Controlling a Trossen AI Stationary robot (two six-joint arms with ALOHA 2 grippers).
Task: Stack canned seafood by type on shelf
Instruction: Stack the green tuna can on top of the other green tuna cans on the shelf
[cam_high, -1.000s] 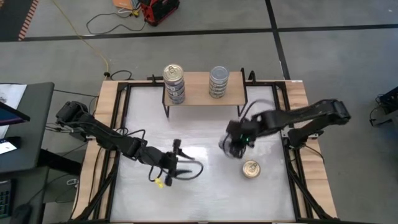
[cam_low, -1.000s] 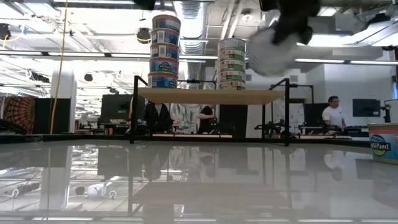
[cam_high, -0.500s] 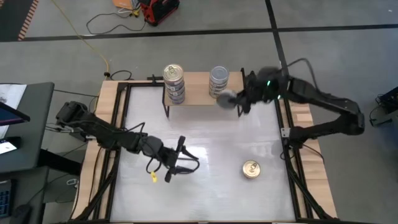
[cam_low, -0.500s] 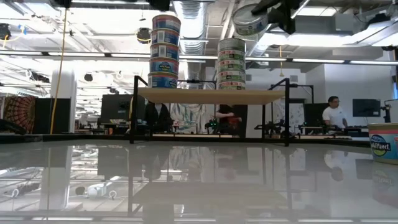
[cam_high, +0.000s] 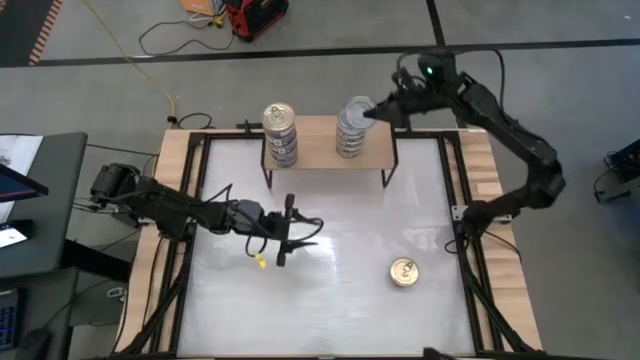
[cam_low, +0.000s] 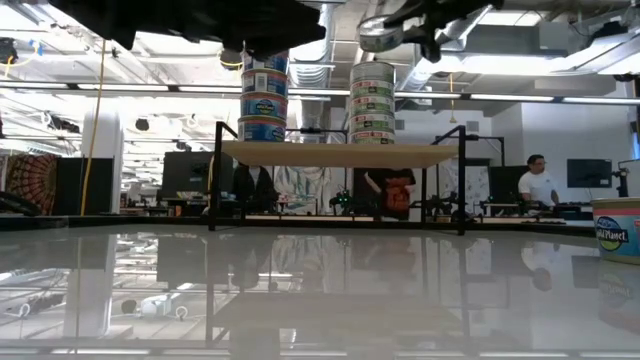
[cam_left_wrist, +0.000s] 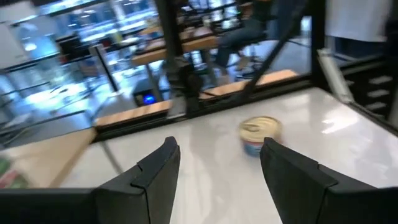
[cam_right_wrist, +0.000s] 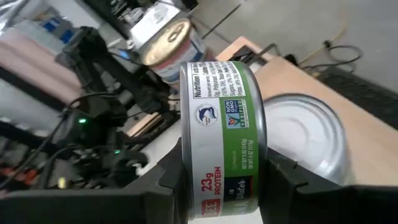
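Note:
My right gripper (cam_high: 373, 109) is shut on a silver-topped can with a green and white label (cam_right_wrist: 221, 137). It holds the can in the air just over the silver stack (cam_high: 351, 132) on the wooden shelf (cam_high: 320, 150). In the low view, the can (cam_low: 383, 30) hangs above that stack (cam_low: 372, 100). A gold-topped stack (cam_high: 280, 133) stands on the shelf's left part. One gold-topped can (cam_high: 403, 271) rests on its base on the table. My left gripper (cam_high: 303, 236) is open, high over the table's middle, and that can (cam_left_wrist: 260, 134) lies ahead of it. My right gripper pinches the can between its two fingers (cam_right_wrist: 177, 177). One finger is on each flat end, and the green side label (cam_right_wrist: 217, 99) faces the wrist camera. The fingers come about level from the table's right side. The can is lifted clear, roughly level, just above the silver stack's top (cam_right_wrist: 308, 140).
The shelf stands on thin black legs (cam_low: 215, 175) at the table's far edge. Black frame rails (cam_high: 462, 215) run along both table sides. A small yellow-tipped thing (cam_high: 258, 262) lies near my left gripper. People stand in the room behind (cam_low: 535, 185).
My right gripper has carried the can from the table's middle right, up and toward the far edge. It is now over the silver stack on the shelf. My left gripper has drifted a little toward the far edge and turned.

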